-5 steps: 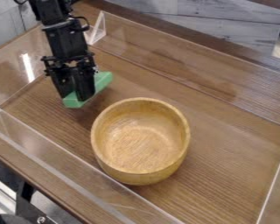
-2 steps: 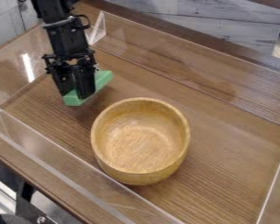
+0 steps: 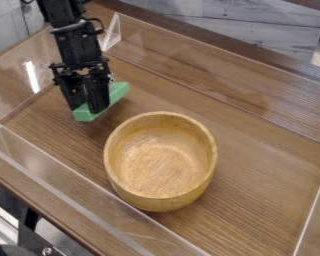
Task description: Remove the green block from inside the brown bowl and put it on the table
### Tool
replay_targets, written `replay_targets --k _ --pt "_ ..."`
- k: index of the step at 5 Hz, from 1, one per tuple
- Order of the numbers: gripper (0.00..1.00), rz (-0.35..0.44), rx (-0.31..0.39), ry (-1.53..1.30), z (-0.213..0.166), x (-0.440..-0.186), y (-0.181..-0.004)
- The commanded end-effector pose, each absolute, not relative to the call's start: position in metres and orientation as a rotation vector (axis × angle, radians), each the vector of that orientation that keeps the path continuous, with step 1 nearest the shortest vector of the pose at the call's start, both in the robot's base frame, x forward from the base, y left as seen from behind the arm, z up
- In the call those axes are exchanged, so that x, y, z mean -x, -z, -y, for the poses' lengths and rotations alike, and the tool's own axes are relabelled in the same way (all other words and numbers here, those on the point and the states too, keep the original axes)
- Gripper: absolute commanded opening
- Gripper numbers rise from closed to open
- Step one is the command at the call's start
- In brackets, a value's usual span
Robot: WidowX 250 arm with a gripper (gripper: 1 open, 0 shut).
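The green block (image 3: 104,102) is held tilted between the black fingers of my gripper (image 3: 85,104), left of the brown bowl (image 3: 160,160) and low over the table (image 3: 243,100). The gripper is shut on the block, whose lower end is at or just above the tabletop; I cannot tell if it touches. The bowl stands upright at the centre with nothing inside it.
Clear acrylic walls (image 3: 69,190) ring the table's edges, one close to the front left of the gripper. A small clear triangular brace stands at the back left wall. Bare wood-grain surface stretches to the right of the bowl.
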State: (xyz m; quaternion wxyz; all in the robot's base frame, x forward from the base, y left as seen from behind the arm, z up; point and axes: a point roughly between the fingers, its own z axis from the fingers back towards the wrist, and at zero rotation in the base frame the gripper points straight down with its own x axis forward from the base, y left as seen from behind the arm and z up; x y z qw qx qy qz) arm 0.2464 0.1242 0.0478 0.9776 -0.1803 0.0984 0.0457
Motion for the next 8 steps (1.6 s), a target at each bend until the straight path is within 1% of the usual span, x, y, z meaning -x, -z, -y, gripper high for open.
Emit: replay_targets --k 1,8 --pt "0.0 -0.156 0.338 -0.084 -0.1298 -0.2562 -0.0609" --pt "0.0 -0.189 0.362 -0.102 -0.1333 -0.2603 -0.0621"
